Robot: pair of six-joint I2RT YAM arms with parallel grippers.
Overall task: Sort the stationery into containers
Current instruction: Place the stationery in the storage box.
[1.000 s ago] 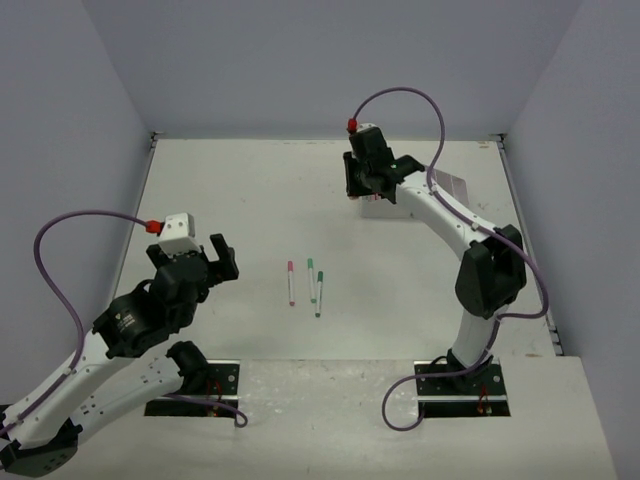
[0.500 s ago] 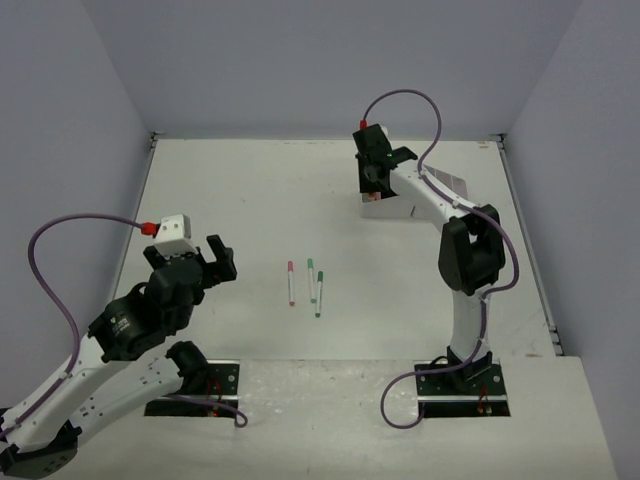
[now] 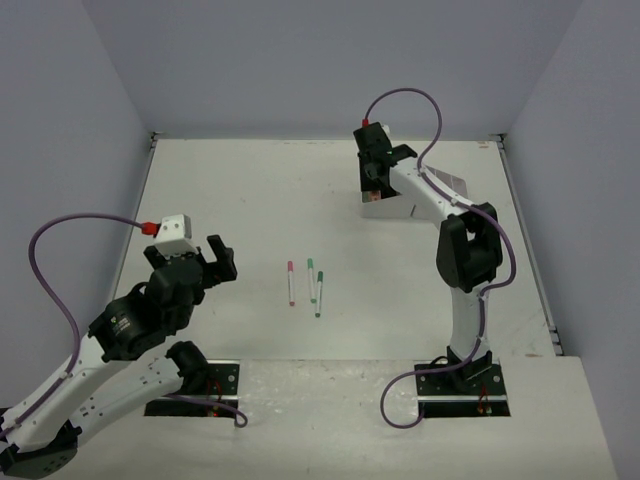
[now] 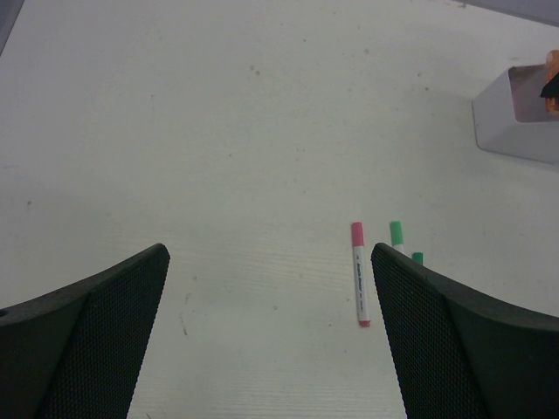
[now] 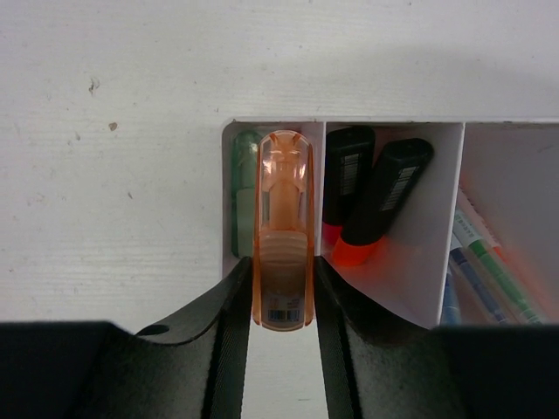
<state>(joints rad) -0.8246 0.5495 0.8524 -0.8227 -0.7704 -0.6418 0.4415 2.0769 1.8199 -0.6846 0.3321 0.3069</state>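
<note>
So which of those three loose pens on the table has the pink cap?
The pen nearest the left hand; the other two pens beside it have green caps.

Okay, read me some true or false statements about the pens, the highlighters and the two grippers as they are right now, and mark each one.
1. The right gripper grips an orange highlighter between its fingers. True.
2. The left gripper is shut on a pen. False: its jaws stand open with nothing between them.
3. A pink-capped pen and two green-capped pens lie loose on the table. True.
4. The organizer compartment just right of the orange highlighter is empty. False: it holds two black highlighters.
5. The orange highlighter lies flat on the table beside the pens. False: it is held at the organizer's end compartment.
</note>
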